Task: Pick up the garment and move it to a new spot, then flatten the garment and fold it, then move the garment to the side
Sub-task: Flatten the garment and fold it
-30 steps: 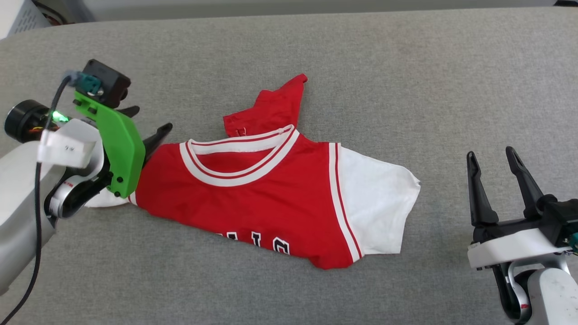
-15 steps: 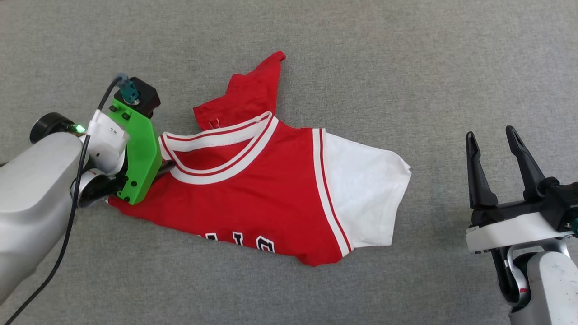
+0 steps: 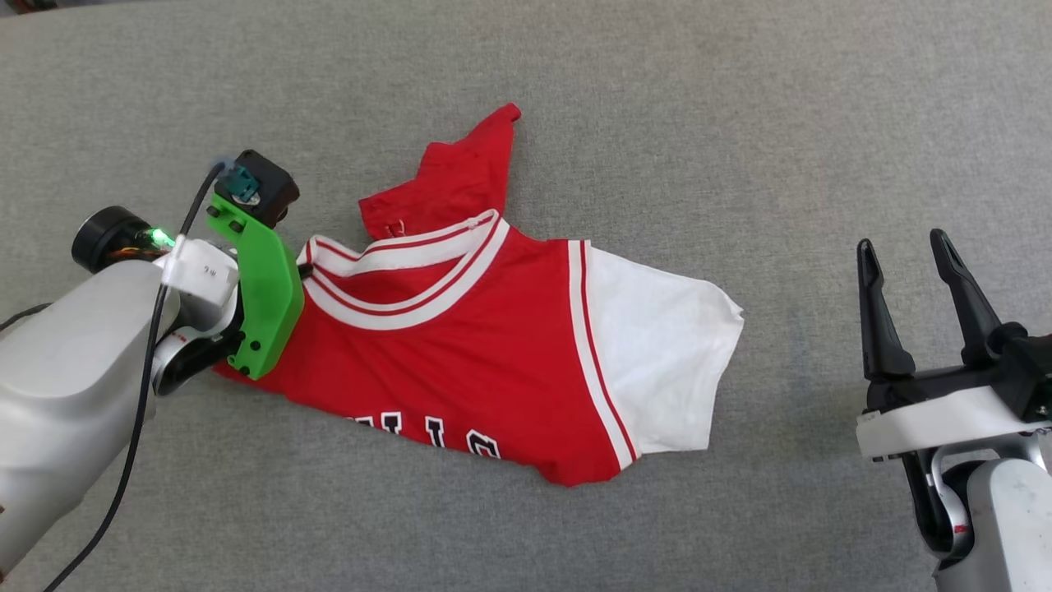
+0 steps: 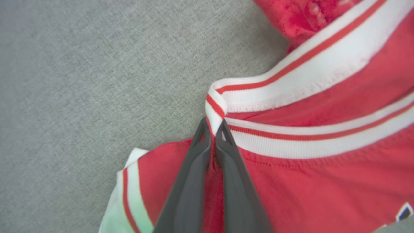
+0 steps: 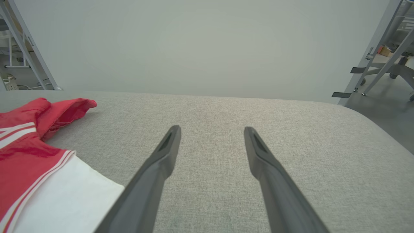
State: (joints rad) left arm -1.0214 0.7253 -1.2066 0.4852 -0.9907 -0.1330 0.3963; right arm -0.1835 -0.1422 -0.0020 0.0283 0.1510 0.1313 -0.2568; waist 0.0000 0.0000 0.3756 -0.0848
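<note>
You have open grey fabric-covered tabletop [image 3: 781,123] ahead of and around your right pincer [image 3: 900,238], its fingers spread apart. To its left the rumpled red-and-white jersey T-shirt [image 3: 460,362] lies in the way, with your left pincer [image 4: 213,121] clamped on its collar. Slanted grey metal frame legs [image 5: 372,55] stand beyond the far right corner.

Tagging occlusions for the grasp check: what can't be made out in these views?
Head view: the green bracket hides the left pincer tips; the left wrist view shows them shut on the garment.
Head view: the lettering is cut short where the garment folds under, unreadable.
Left wrist view: the white sleeve is blurred and cut off by the bottom edge.
Right wrist view: the garment runs off the left edge.
</note>
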